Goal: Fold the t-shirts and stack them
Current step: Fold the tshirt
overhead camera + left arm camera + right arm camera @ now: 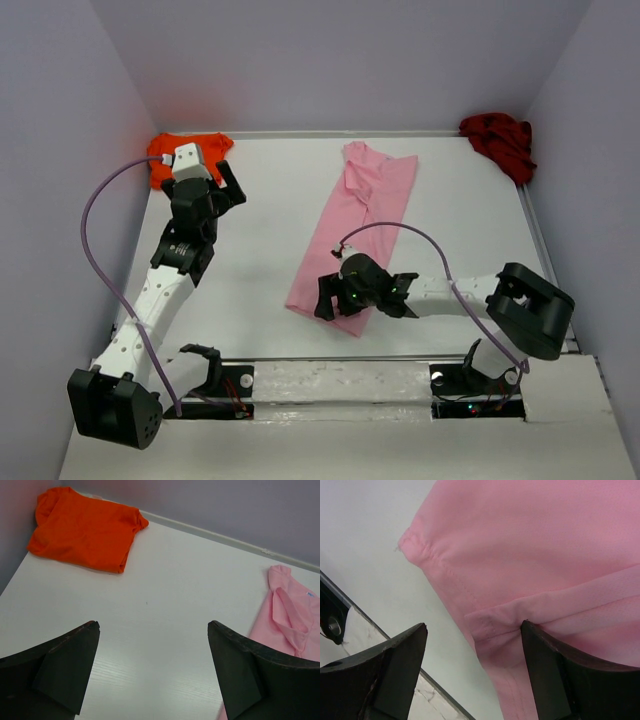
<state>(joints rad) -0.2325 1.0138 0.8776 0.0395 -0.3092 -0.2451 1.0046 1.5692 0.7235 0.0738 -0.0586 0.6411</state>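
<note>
First t-shirt [85,530] back-left on the table [260,260]; second t-shirt [360,220] mid-table; third t-shirt [500,140] back-right.

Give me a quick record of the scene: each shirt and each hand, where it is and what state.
orange t-shirt: folded, far left corner
pink t-shirt: folded lengthwise, centre
dark red t-shirt: crumpled, far right corner
left hand: open, empty, over bare table near the orange t-shirt
right hand: open, over the pink t-shirt's near end

The white tabletop [270,250] lies under the left claw [230,188] and the right claw [323,298]. Lilac walls [330,60] stand beyond the left claw and outboard of both claws. A mottled white board [340,383] lies on the near side of the right claw.
</note>
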